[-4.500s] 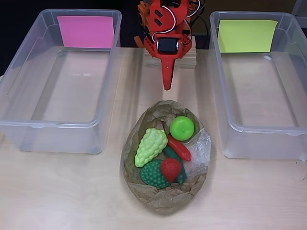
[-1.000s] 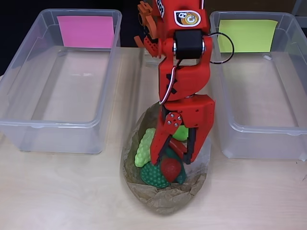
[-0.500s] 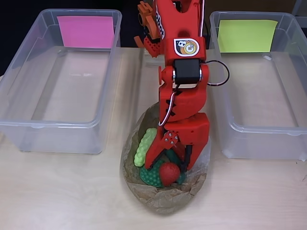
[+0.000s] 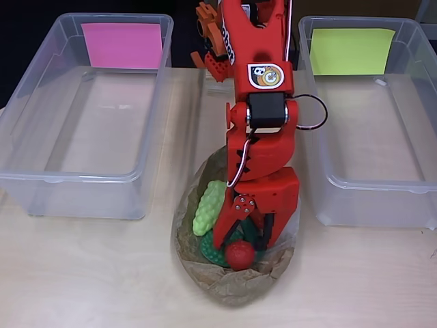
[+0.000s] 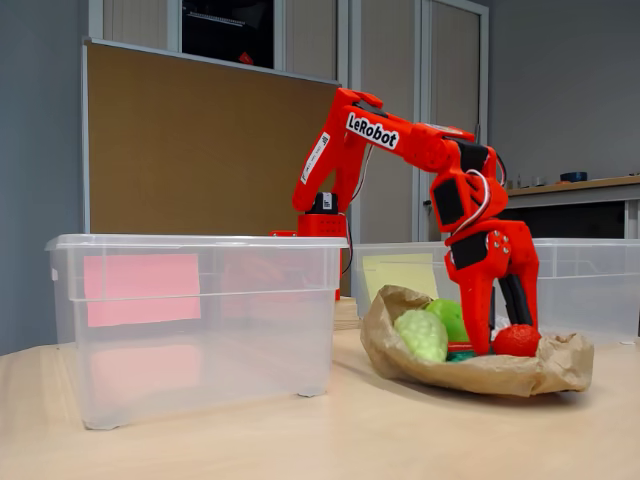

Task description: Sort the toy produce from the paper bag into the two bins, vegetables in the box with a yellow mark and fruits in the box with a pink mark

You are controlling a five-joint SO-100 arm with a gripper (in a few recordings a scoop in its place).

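Bins (image 4: 41, 184) hold nothing; all produce sits in the paper bag (image 4: 232, 287). Gripper (image 4: 240, 247) straddles the red strawberry (image 4: 240, 255), jaws part-open, grip not confirmed.

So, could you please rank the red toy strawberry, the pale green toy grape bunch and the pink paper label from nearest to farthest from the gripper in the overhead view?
1. Red toy strawberry: at the tips of the gripper, in the brown paper bag.
2. Pale green toy grape bunch: just to its left in the picture, in the bag.
3. Pink paper label: far upper left, on the clear bin.
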